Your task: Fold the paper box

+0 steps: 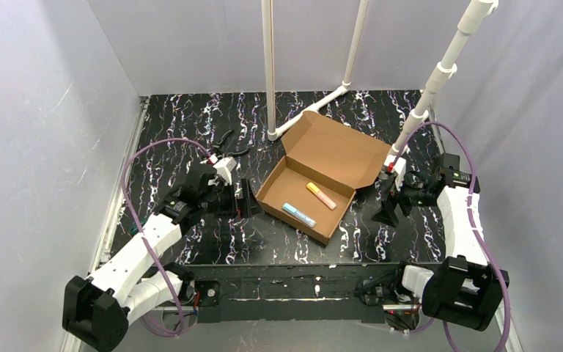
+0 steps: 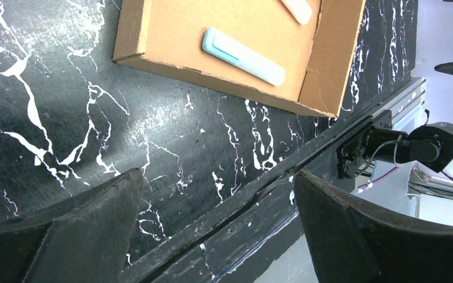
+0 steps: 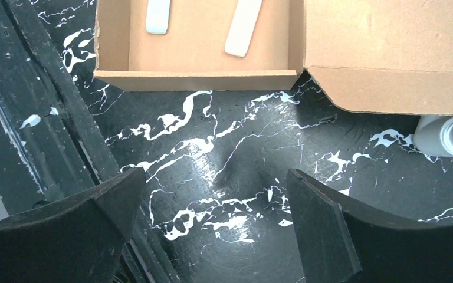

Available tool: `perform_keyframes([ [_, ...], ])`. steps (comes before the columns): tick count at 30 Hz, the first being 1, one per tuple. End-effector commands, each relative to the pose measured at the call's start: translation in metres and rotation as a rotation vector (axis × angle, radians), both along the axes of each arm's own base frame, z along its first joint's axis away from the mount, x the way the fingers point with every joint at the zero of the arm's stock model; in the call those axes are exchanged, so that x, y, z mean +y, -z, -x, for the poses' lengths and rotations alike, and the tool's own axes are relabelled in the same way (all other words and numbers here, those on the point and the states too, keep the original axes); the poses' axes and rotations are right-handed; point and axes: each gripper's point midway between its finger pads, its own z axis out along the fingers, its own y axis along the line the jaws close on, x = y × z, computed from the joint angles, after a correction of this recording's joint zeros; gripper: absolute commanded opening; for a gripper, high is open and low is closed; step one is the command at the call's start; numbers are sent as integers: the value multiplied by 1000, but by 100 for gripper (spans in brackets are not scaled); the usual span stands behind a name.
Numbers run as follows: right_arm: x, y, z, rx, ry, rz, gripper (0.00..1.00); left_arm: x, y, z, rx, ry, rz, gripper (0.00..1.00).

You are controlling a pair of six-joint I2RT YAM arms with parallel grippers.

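Observation:
The paper box point(image 1: 287, 185) is a brown cardboard tray in the middle of the table, its lid point(image 1: 341, 147) lying open toward the back right. A blue marker point(image 1: 298, 215) and a yellow-pink marker point(image 1: 321, 195) lie inside it. My left gripper point(image 1: 240, 198) hangs open just left of the tray, apart from it. In the left wrist view the box corner point(image 2: 153, 56) and blue marker point(image 2: 243, 56) lie beyond the empty gripper point(image 2: 218, 183). My right gripper point(image 1: 387, 209) stands open right of the box. In the right wrist view the tray wall point(image 3: 200, 79) lies ahead of that gripper point(image 3: 215, 183).
A white pipe frame point(image 1: 271, 73) rises behind the box, and a slanted white pipe point(image 1: 432, 88) stands at the right, its foot point(image 3: 445, 134) beside the lid. A black tool point(image 1: 227, 143) lies at the back left. Grey walls enclose the table; a black rail point(image 1: 293, 282) marks its near edge.

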Motion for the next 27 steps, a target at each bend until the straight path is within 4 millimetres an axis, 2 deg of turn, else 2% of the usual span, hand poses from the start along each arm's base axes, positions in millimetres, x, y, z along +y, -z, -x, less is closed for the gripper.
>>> perform_keyframes([
  [1, 6, -8, -4, -36, 0, -31, 98, -6, -14, -18, -69, 27, -5, 98],
  [6, 6, -11, -4, -57, 10, -33, 98, -10, -4, -42, -82, 70, -141, 98],
  [9, 5, -10, -6, -62, 20, -27, 98, -14, -1, -70, -107, 78, -253, 98],
  [12, 5, -10, -5, -58, 18, -28, 99, -19, 7, -94, -91, 93, -341, 94],
  [19, 4, -7, -5, -51, 16, -21, 98, -38, 28, -138, -100, 202, -469, 60],
  [27, 5, -6, -5, -49, 8, -22, 98, -51, 53, -146, -75, 238, -511, 55],
])
